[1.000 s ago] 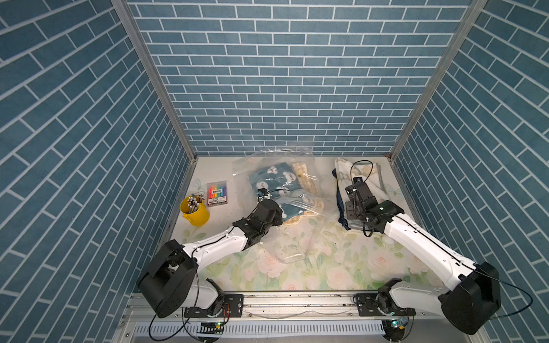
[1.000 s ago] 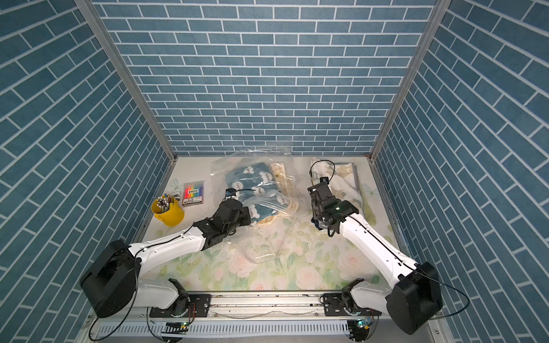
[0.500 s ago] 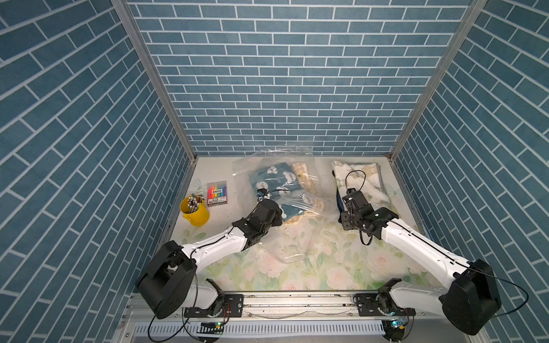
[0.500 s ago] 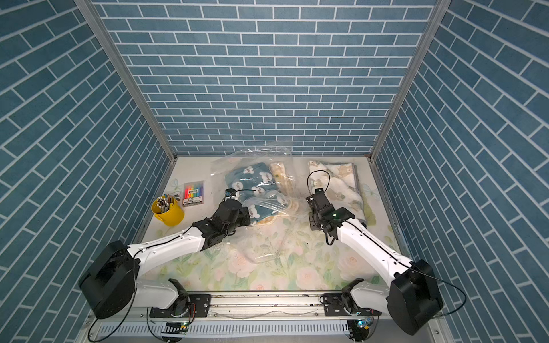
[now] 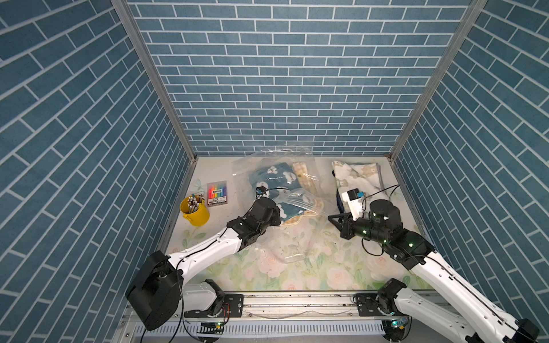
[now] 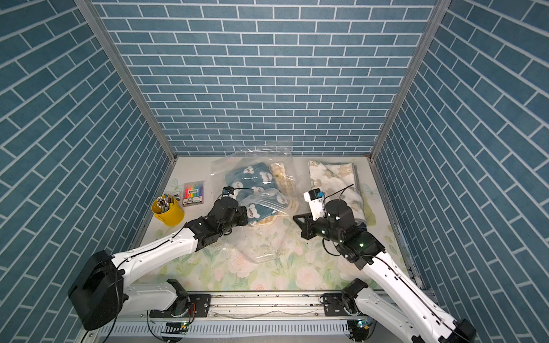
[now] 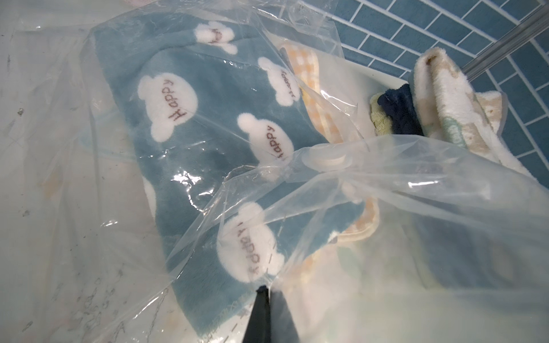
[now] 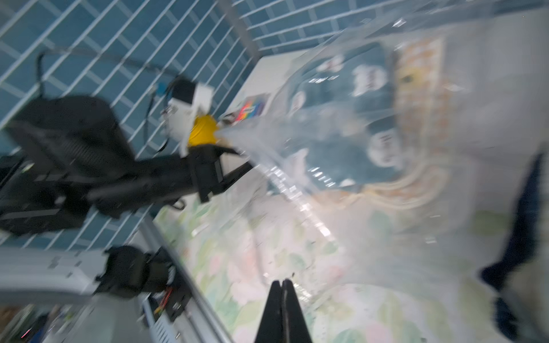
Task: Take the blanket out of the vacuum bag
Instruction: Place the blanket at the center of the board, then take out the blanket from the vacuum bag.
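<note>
The vacuum bag (image 5: 292, 246) is crinkly clear plastic spread from the back middle of the table towards the front; its round white valve cap (image 7: 329, 157) shows in the left wrist view. Inside lies the blanket (image 5: 269, 178), blue with white bear patches reading "Happy" (image 7: 208, 118), beside a yellow checked cloth (image 5: 300, 172). My left gripper (image 7: 268, 289) is shut on a fold of the bag's film at the blanket's near corner (image 6: 252, 212). My right gripper (image 5: 330, 218) hovers at the bag's right side, pointing left, shut with nothing in it (image 8: 281, 282).
A stack of folded blankets (image 5: 358, 178), cream with bears over dark navy, lies at the back right, just behind my right wrist. A yellow cup of pens (image 5: 194, 211) and a pack of markers (image 5: 217, 193) stand at the left. Brick walls close three sides.
My right arm drew back from the folded stack towards the table's middle and turned to point left; its jaws opened briefly and are shut again. The left arm has stayed put.
</note>
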